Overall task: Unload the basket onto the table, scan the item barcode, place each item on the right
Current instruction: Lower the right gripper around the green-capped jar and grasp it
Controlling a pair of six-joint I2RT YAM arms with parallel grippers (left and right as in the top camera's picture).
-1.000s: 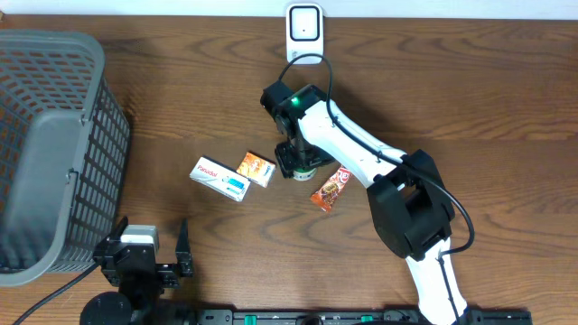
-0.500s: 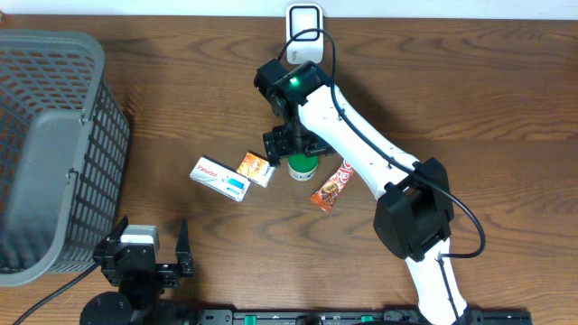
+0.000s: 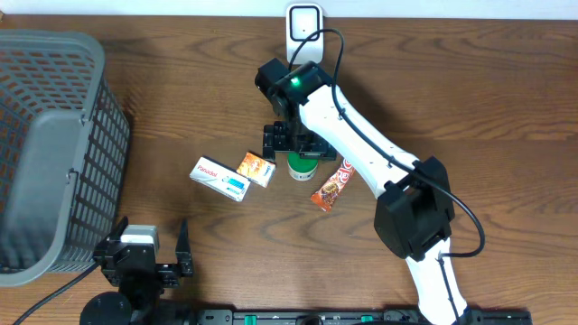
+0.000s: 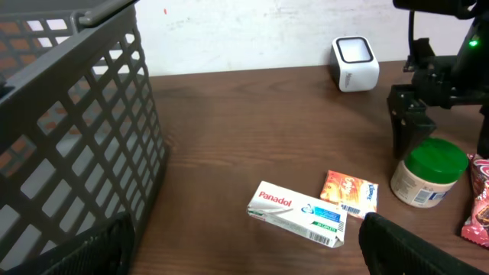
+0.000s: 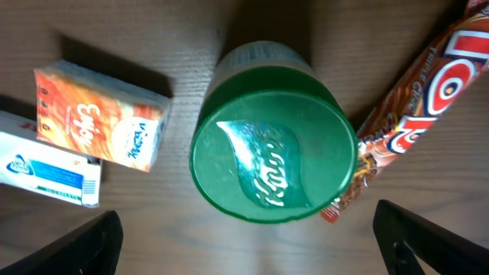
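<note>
A small jar with a green lid (image 3: 302,166) stands upright on the wooden table, in front of the white barcode scanner (image 3: 303,25). My right gripper (image 3: 293,141) hangs open just behind and above the jar, holding nothing. In the right wrist view the lid (image 5: 273,153) fills the middle, and the right gripper (image 5: 248,238) has its fingertips (image 5: 428,243) wide apart past the jar's near side. At the table's front left my left gripper (image 3: 152,249) rests open and empty. The left wrist view shows the jar (image 4: 429,173) at the right, the scanner (image 4: 356,63) behind it.
A white Panadol box (image 3: 221,179) and a small orange box (image 3: 256,169) lie left of the jar. A red-orange snack bar (image 3: 330,186) lies to its right. A large grey basket (image 3: 54,153) fills the left side of the table.
My right gripper has opened, let go of the jar and drawn back toward the scanner. The jar now stands free on the table. The left arm has not moved.
</note>
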